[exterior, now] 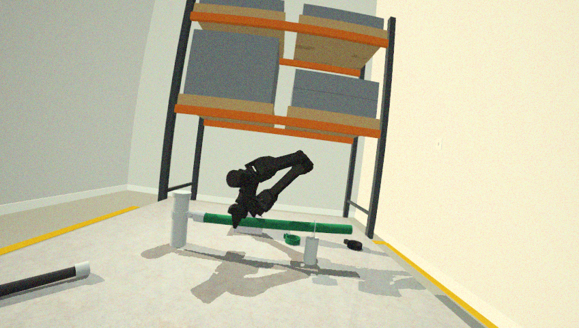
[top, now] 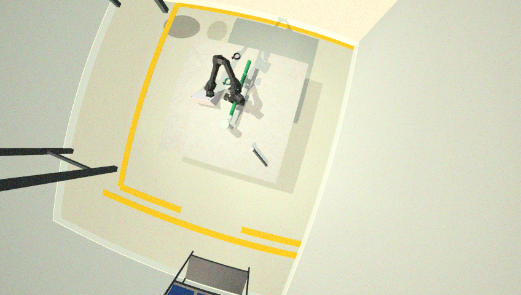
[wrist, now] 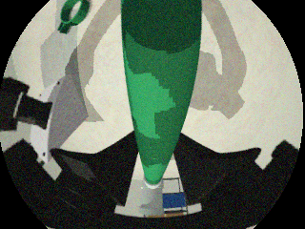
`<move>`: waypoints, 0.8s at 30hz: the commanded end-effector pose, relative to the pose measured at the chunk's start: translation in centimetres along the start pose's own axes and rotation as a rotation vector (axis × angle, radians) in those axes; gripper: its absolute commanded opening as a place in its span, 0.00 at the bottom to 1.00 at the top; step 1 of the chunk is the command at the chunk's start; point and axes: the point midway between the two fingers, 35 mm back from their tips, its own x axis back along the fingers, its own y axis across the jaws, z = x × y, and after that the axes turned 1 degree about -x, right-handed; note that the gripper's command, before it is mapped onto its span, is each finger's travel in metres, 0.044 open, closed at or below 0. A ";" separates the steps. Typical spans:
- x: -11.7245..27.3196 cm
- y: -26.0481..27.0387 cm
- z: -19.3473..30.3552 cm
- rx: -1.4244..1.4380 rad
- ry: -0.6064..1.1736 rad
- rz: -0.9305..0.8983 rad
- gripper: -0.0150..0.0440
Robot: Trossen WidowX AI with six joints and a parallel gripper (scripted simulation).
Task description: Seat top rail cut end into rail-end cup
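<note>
The green rail [top: 248, 64] [exterior: 284, 224] [wrist: 162, 95] lies nearly level above the floor mat. It passes through the thin loop cap [exterior: 314, 232] on the short post [exterior: 311, 251]. Its left end in the exterior view meets the pale end cup [exterior: 196, 215] beside the big post [top: 229, 127] [exterior: 178, 231]; how deep it sits inside is hidden. The cup hangs high on the post, a little below the post cap [exterior: 181, 193]. My gripper [top: 235, 101] [exterior: 235, 222] [wrist: 155, 131] is shut on the rail, between the cup and the loop, nearer the cup.
A green ring clamp [top: 227, 81] [exterior: 291, 239] [wrist: 73, 13] and a black ring clamp [top: 236, 56] [exterior: 354, 244] lie beyond the rail in the exterior view. A black bar with a white end [top: 260, 156] [exterior: 38, 281] lies apart. The arm's pale base [top: 206, 98] stands beside the rail.
</note>
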 end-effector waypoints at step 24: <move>0.1 0.0 0.2 0.000 -0.002 -0.004 0.25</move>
